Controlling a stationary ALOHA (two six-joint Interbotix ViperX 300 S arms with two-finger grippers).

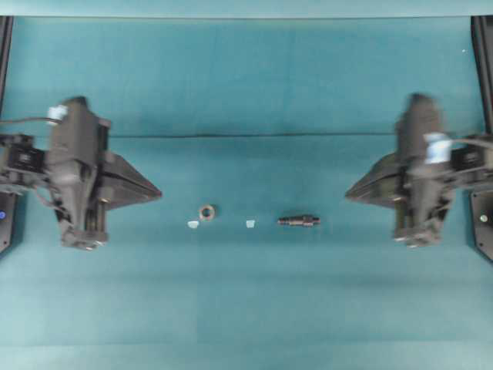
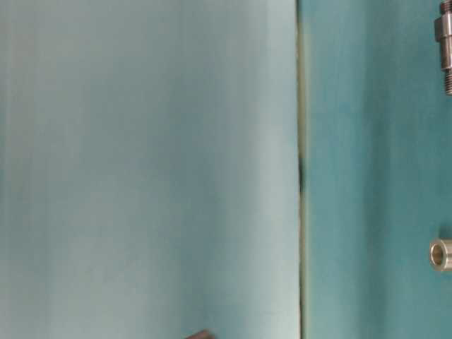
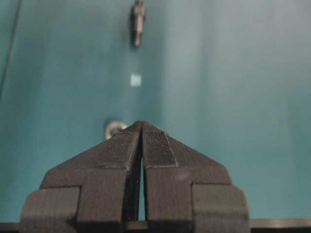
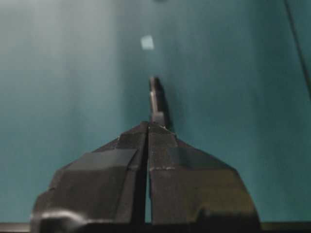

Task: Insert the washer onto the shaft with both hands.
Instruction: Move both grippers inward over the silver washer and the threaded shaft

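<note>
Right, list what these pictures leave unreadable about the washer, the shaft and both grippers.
- Washer, left wrist view: partly hidden behind the shut left gripper.
- Shaft, right wrist view: near end covered by the shut right gripper; blurred.
- Shaft, table-level view: cut off by the right edge.
- Table-level view: neither gripper appears.
- Pale chips: too small to identify.

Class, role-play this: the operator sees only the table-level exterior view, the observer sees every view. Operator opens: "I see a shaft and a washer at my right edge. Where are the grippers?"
Observer: The left gripper hovers left of the washer, jaws shut, empty.
Operator: And the right one?
Observer: The right gripper sits right of the shaft, also shut, empty.
Operator: Anything between the parts?
Observer: A pale chip lies between them; another chip lies beside the washer.
</note>
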